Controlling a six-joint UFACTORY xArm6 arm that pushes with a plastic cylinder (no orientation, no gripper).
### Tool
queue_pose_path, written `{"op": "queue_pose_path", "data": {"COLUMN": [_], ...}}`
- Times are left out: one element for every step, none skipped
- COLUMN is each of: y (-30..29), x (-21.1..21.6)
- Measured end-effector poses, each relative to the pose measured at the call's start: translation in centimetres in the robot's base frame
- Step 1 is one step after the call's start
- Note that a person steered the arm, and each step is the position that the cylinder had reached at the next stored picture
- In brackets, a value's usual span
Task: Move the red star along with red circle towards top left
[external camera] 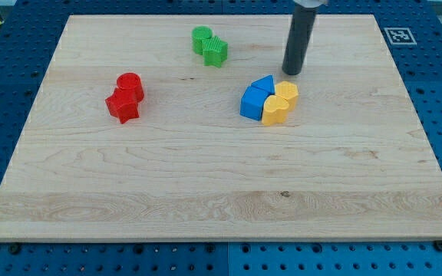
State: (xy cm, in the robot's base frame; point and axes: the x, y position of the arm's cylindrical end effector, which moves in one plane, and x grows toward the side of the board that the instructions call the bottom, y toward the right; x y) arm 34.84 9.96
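At the frame's left centre the red star point(122, 106) touches the red circle point(130, 84) above it, while my tip point(292, 73), on an upright rod, stands upper right, gripping nothing, just above the blue and yellow blocks point(269, 100).

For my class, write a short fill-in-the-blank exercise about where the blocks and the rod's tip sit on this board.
1. The red circle touches the red ____.
2. My tip is just above the blue and ____ cluster, nearest the hexagonal block.
3. The green blocks lie toward the view's ____ edge of the board.

Missing words: star; yellow; top
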Motion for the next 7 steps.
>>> {"op": "queue_pose_path", "data": {"y": [-5.8, -11.6, -15.1, -16.2, -17.3, -22.5, -26.2], "x": [0.3, 0.1, 2.6, 9.1, 13.3, 14.0, 12.3]}}
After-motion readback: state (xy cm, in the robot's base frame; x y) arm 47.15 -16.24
